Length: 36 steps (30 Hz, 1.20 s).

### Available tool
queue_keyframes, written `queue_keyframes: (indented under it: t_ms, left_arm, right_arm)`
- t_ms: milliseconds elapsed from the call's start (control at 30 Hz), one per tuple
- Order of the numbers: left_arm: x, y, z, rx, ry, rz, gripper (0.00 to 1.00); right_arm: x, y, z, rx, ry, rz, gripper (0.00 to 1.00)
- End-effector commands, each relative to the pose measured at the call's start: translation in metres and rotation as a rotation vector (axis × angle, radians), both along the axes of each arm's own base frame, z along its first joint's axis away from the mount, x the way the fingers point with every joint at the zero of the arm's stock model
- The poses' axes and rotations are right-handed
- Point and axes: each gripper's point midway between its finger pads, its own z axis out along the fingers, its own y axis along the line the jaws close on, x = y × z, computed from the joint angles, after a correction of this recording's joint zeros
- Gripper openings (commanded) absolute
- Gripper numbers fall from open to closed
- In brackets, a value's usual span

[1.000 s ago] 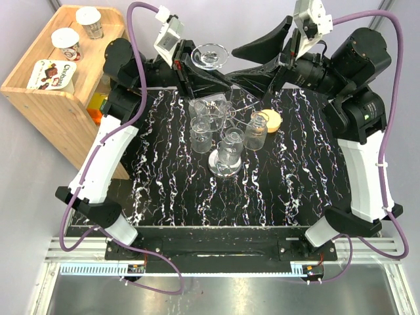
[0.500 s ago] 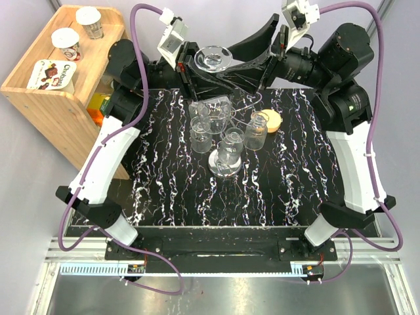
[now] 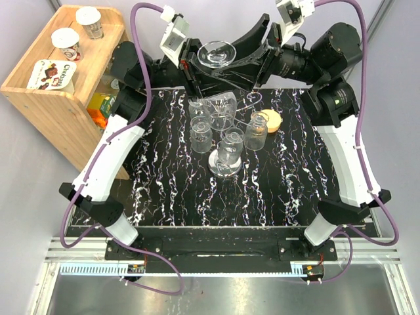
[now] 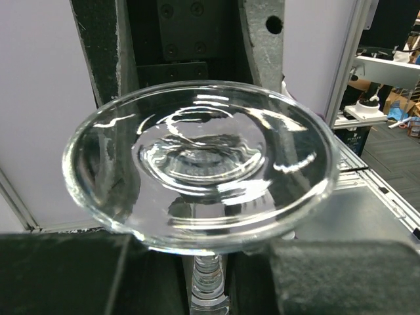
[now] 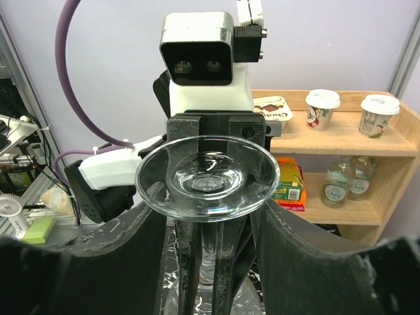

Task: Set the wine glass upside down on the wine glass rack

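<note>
The wine glass is upside down, its round foot [image 3: 216, 54] on top and its bowl [image 3: 222, 105] hanging above the rack. My left gripper [image 3: 207, 76] is shut on the stem [image 4: 210, 289] just under the foot [image 4: 200, 161]. My right gripper [image 3: 233, 56] is open, its fingers [image 5: 85, 262] standing wide either side of the foot [image 5: 207, 177] and stem without touching. The chrome wine glass rack [image 3: 223, 165] stands mid-table with curled wire arms [image 3: 253, 98] and clear glasses [image 3: 202, 134] hanging on it.
A wooden shelf [image 3: 46, 98] stands at the left with yogurt cups [image 3: 67, 43] on top; the right wrist view shows bottles [image 5: 338, 184] on its lower level. A round yellowish piece [image 3: 272, 120] lies on the black marbled table [image 3: 170, 190] right of the rack.
My right arm has swung left, so its open fingers now flank the glass foot. My left gripper has shifted slightly up and right with the glass.
</note>
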Motion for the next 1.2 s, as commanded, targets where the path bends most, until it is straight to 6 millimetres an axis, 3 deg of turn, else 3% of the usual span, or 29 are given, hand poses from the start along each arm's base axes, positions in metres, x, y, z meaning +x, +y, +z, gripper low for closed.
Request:
queue_keyframes:
  t_ms: [0, 167, 333, 567, 633, 867, 1167]
  left_arm:
    - [-0.013, -0.008, 0.012, -0.067, -0.014, -0.044, 0.0]
    - [-0.01, -0.023, -0.011, -0.016, 0.004, -0.029, 0.0]
    - [-0.005, -0.032, -0.018, 0.002, 0.011, 0.01, 0.0]
    - [0.003, -0.041, -0.027, 0.03, 0.026, 0.042, 0.0]
    - [0.005, -0.042, -0.03, 0.035, 0.032, 0.044, 0.04]
    - [0.006, -0.041, -0.031, 0.039, 0.024, 0.061, 0.08]
    - [0.001, -0.037, -0.031, 0.043, 0.001, 0.052, 0.37]
  right_arm:
    - [-0.008, 0.003, 0.014, 0.058, -0.053, 0.062, 0.56]
    - [-0.004, 0.008, 0.012, 0.066, -0.045, 0.078, 0.47]
    - [0.0, 0.013, 0.008, 0.064, -0.011, 0.096, 0.35]
    - [-0.005, 0.007, 0.025, 0.108, -0.079, 0.075, 0.1]
    - [-0.007, 0.005, 0.029, 0.115, -0.085, 0.072, 0.05]
    - [-0.013, 0.0, 0.04, 0.138, -0.106, 0.06, 0.0]
    - [-0.017, -0.004, 0.05, 0.157, -0.138, 0.053, 0.0]
